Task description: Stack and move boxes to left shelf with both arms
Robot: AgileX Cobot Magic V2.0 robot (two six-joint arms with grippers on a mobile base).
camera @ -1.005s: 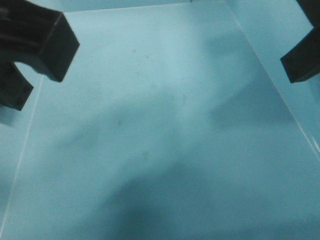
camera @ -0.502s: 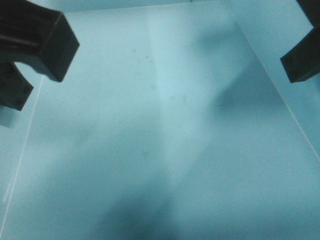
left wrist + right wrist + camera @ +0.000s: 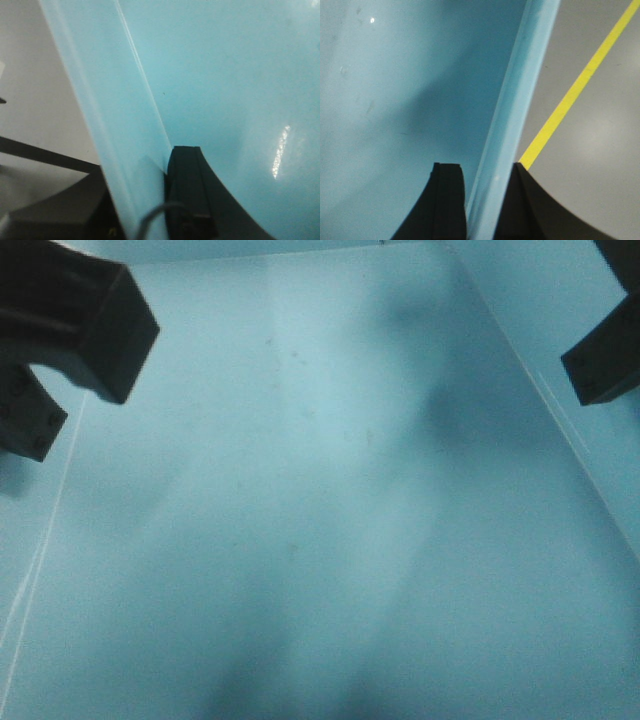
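Two arms, one box: the light sky blue rectangular plastic bin (image 3: 320, 500) fills my front view, its pale, bare floor running up to the far wall under soft shadows. In the left wrist view the left gripper (image 3: 142, 200) straddles the bin's left wall. One matte black finger (image 3: 187, 190) lies inside against the plastic, and a dark shape outside looks to me like its partner (that side is too murky to be sure), so I judge it clamped on the wall. The right gripper (image 3: 484, 200) is plainer to read in the right wrist view: its two black fingers stand either side of the rimmed right wall, closed narrow onto it with no gap showing. Beyond that rim lies a smooth grey floor (image 3: 600, 150) crossed by a yellow painted line (image 3: 570, 95), which suggests to me that the bin is held up off the ground, though I cannot tell how high. As for progress, I judge the two-handed grasp made and the carry to be the step in hand. Whether the salmon pink bin sits nested beneath this one I cannot tell, since none of it shows. The steel roller shelf appears in no view, so setting the load down on it is, as far as I can see, not yet done.
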